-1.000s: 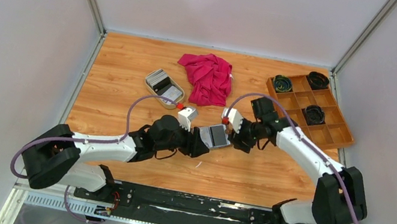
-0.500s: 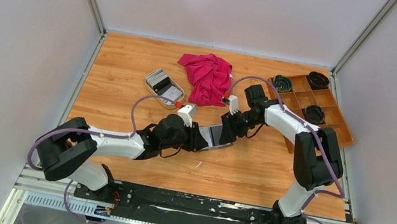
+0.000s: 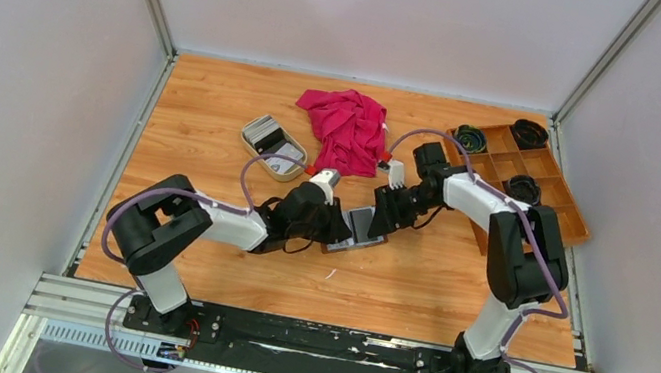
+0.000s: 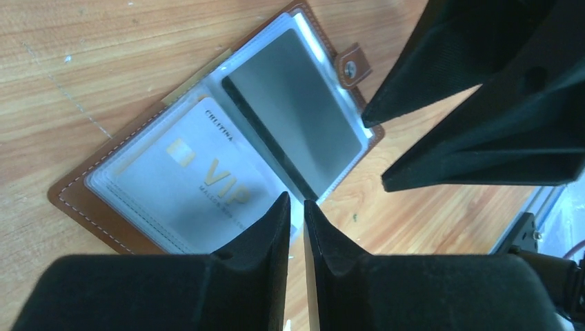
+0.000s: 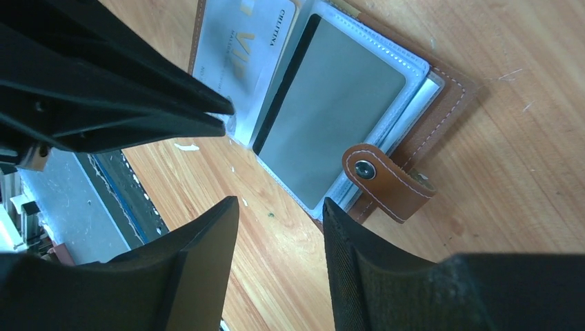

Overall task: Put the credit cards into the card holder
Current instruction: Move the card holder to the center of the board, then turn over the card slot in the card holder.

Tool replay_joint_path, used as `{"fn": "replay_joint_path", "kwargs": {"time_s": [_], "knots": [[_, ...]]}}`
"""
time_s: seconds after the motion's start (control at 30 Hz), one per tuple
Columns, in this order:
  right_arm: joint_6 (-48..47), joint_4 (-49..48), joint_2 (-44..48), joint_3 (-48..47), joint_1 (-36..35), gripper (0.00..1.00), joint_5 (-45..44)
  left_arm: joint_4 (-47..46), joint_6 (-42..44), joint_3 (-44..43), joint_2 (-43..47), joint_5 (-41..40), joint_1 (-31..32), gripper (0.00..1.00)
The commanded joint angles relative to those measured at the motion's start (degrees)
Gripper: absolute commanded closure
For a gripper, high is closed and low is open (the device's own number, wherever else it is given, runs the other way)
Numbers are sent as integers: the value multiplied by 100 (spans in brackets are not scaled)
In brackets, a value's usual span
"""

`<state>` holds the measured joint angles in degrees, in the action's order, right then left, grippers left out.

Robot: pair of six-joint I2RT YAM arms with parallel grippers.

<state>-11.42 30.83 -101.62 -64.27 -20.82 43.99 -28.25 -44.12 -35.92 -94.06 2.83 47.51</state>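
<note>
Since a second ago my left gripper (image 4: pixel 296 202) has narrowed to a sliver at the sleeve edge of the card holder (image 3: pixel 362 225), open mid-table with credit cards (image 4: pixel 200 183) inside; whether it pinches I cannot tell. Right gripper (image 5: pixel 279 227) hovers open, so a page-turn looks next.

Open card holder (image 5: pixel 393 186) on table (image 5: pixel 524 207), right gripper (image 5: pixel 279 207) agape alongside.
</note>
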Motion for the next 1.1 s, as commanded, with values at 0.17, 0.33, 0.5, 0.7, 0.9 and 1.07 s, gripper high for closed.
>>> {"fn": "replay_joint_path", "kwargs": {"time_s": [0.17, 0.33, 0.5, 0.7, 0.9, 1.07], "knots": [[149, 37, -328, 54, 164, 49, 49, -101, 105, -163, -465, -1, -127, 84], [171, 37, -350, 64, 207, 49, -28, -101, 123, -128, -531, 4, -152, 85], [209, 45, -450, 75, 212, 50, 356, -102, 123, -97, -640, 24, -163, 86], [284, 59, -591, 73, 217, 50, 605, -100, 131, -57, -747, 41, -163, 86], [491, 25, -667, 98, 341, 46, 509, -102, 140, 1, -768, -1, -171, 87], [522, 11, -667, 90, 421, 49, 1041, -102, 134, 12, -804, 11, -172, 88]]}}
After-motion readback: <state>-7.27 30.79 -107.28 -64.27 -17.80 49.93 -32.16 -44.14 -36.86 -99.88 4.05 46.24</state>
